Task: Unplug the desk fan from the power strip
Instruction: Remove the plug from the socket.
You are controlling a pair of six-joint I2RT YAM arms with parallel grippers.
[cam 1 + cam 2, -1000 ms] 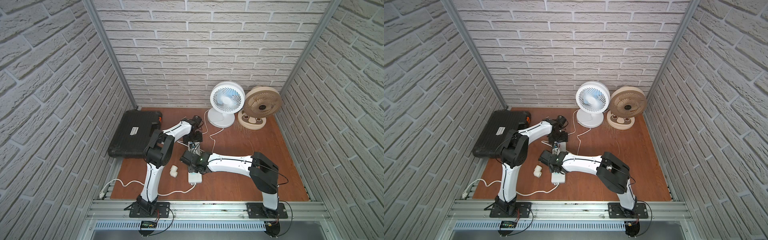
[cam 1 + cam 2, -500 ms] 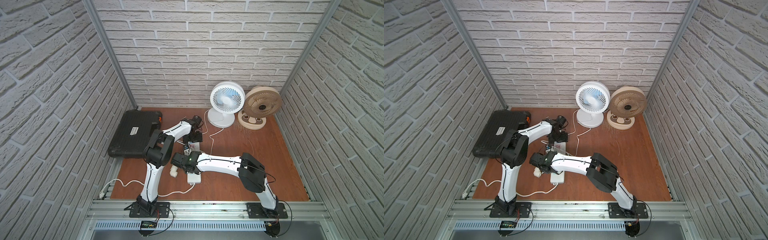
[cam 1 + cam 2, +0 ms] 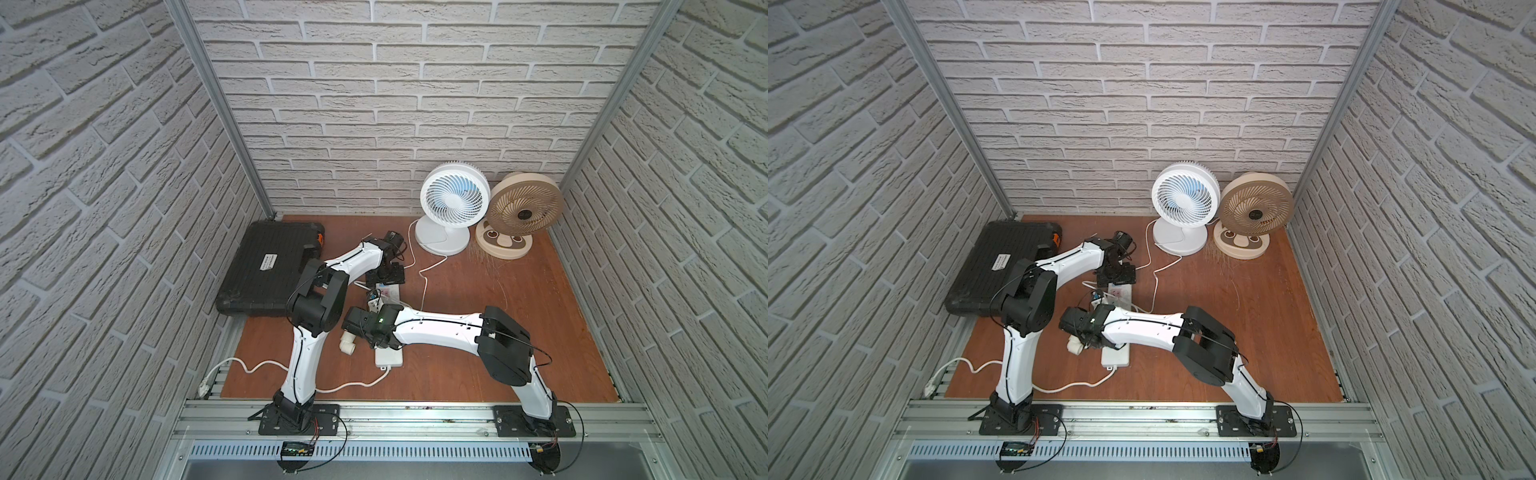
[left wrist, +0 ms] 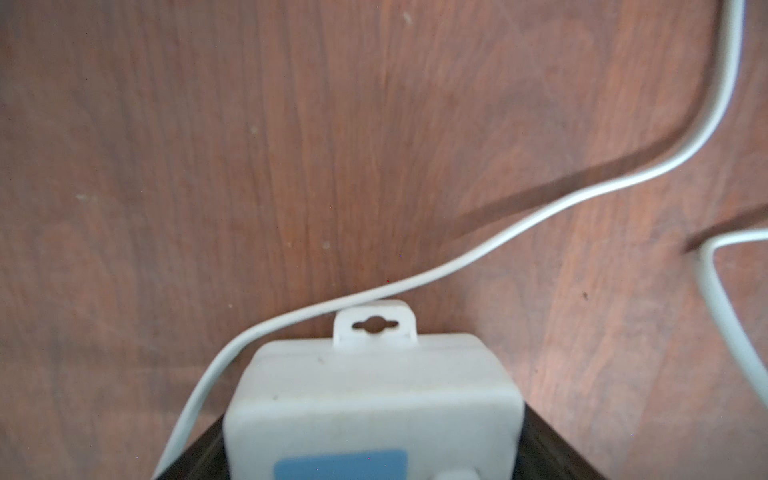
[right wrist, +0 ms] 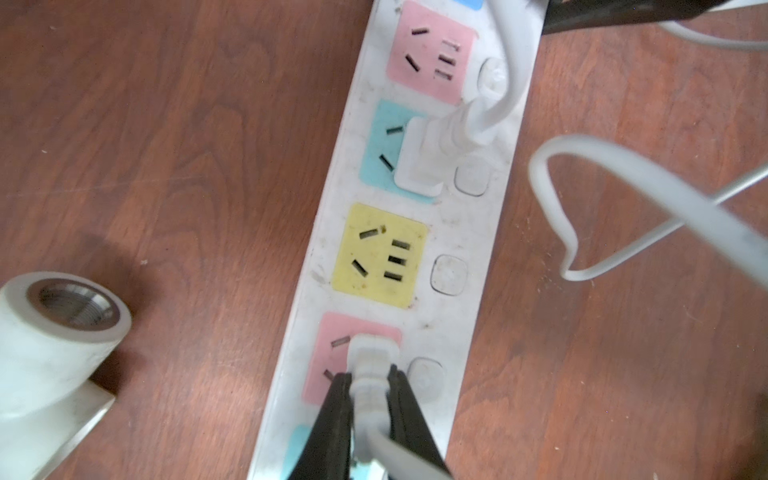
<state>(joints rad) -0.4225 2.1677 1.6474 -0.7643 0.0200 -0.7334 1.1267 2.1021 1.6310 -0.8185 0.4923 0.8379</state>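
The white power strip (image 3: 389,358) (image 5: 457,232) lies on the wooden floor with pastel socket patches. My right gripper (image 5: 371,376) (image 3: 376,332) is shut on a white plug (image 5: 374,353) seated in a pink socket. A second white plug (image 5: 419,162) sits in a blue socket further along. My left gripper (image 3: 386,274) (image 4: 374,440) is shut on the far end of the power strip (image 4: 374,382), one black finger on each side. The white desk fan (image 3: 453,203) stands at the back wall, and its white cord (image 3: 424,286) trails toward the strip.
A beige fan (image 3: 524,210) stands right of the white one. A black case (image 3: 270,266) lies at the back left. A white pipe fitting (image 3: 348,343) (image 5: 54,332) lies just left of the strip. The strip's own cord (image 3: 353,382) loops toward the front left edge.
The right arm swung a little to the left a second ago and has since held still. The left arm and the power strip have not moved.
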